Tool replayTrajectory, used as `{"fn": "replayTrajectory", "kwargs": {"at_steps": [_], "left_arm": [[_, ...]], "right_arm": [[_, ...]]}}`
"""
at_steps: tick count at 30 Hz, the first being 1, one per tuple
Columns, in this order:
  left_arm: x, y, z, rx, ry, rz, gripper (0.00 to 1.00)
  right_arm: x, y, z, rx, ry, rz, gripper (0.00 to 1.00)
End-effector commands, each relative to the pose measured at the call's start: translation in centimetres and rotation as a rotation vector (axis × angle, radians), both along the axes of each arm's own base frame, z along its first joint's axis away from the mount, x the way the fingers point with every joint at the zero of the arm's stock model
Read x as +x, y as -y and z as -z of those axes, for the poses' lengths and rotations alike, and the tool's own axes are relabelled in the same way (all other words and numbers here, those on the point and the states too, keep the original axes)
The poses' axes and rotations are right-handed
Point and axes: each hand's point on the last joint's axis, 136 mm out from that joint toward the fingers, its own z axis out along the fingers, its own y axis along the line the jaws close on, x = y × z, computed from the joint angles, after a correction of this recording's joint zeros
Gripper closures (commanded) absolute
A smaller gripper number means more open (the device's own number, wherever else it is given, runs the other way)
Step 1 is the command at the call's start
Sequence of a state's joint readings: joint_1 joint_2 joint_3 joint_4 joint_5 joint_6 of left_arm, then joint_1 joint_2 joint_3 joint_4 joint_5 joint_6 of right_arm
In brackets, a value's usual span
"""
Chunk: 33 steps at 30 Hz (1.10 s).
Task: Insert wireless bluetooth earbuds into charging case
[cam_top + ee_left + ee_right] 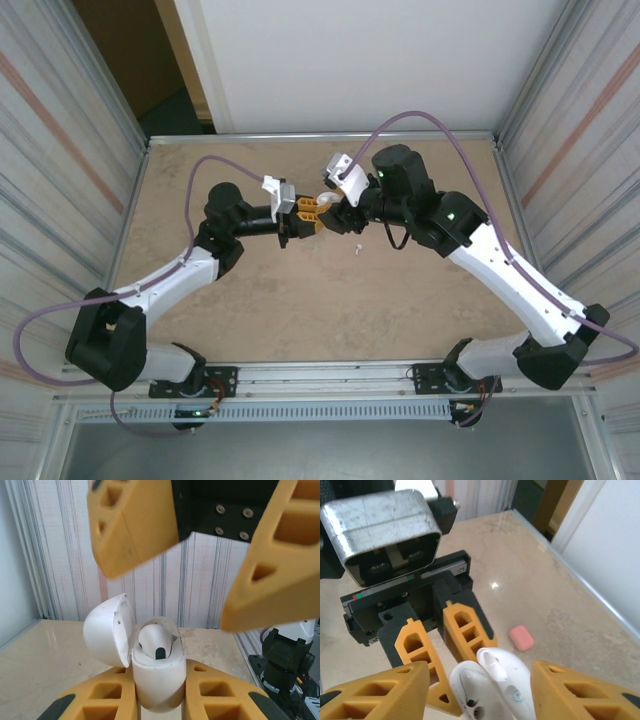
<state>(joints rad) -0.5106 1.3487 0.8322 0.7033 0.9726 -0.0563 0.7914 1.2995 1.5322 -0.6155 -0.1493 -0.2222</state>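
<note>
Glossy white ovoid plastic charging case (159, 682), hinged lid open, smooth white earbud (156, 642) seated inside, pinched in left gripper (160, 700) jaws; right gripper (480, 680) jaws spread, flanking it.

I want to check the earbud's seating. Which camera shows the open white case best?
The left wrist view: the white case sits close and centred, lid open, an earbud inside, held by the left gripper. The right wrist view shows it from above, partly cut off. The top view shows a small white spot.
</note>
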Motion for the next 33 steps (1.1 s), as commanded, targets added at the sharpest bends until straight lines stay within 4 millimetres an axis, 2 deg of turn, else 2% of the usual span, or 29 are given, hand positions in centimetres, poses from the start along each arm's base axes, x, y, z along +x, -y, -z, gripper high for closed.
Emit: {"fn": "replayTrajectory", "kwargs": {"at_steps": [1,12,19,23,25,26,27,33], "left_arm": [[0.0,0.0,-1.4,-0.017,0.035,-0.002,1.00],[1.4,-1.1,-1.1,-0.035,0.019,-0.086,1.00],[1.4,-1.7,-1.4,-0.038,0.031,-0.118,1.00],[1.2,-1.9,-1.6,-0.041,0.041,-0.124,1.00],[1.1,-1.9,-1.7,-0.042,0.047,-0.124,1.00],[1.1,-1.9,-1.8,-0.044,0.051,-0.125,1.00],[1.0,-2.0,-1.8,-0.045,0.053,-0.125,1.00],[0.8,-2.0,-2.0,-0.054,0.062,-0.120,1.00]], "right_arm": [[0.0,1.4,-2.2,0.086,0.031,0.064,0.39],[1.8,6.4,-1.9,0.277,-0.069,0.221,0.19],[3.2,10.0,0.5,0.338,-0.147,0.367,0.13],[4.1,12.4,2.0,0.378,-0.168,0.475,0.00],[4.7,13.3,3.2,0.396,-0.200,0.516,0.01],[4.2,13.9,2.8,0.425,-0.196,0.526,0.01],[4.3,14.3,3.3,0.438,-0.215,0.540,0.01],[4.8,15.7,6.0,0.498,-0.360,0.580,0.01]]}}
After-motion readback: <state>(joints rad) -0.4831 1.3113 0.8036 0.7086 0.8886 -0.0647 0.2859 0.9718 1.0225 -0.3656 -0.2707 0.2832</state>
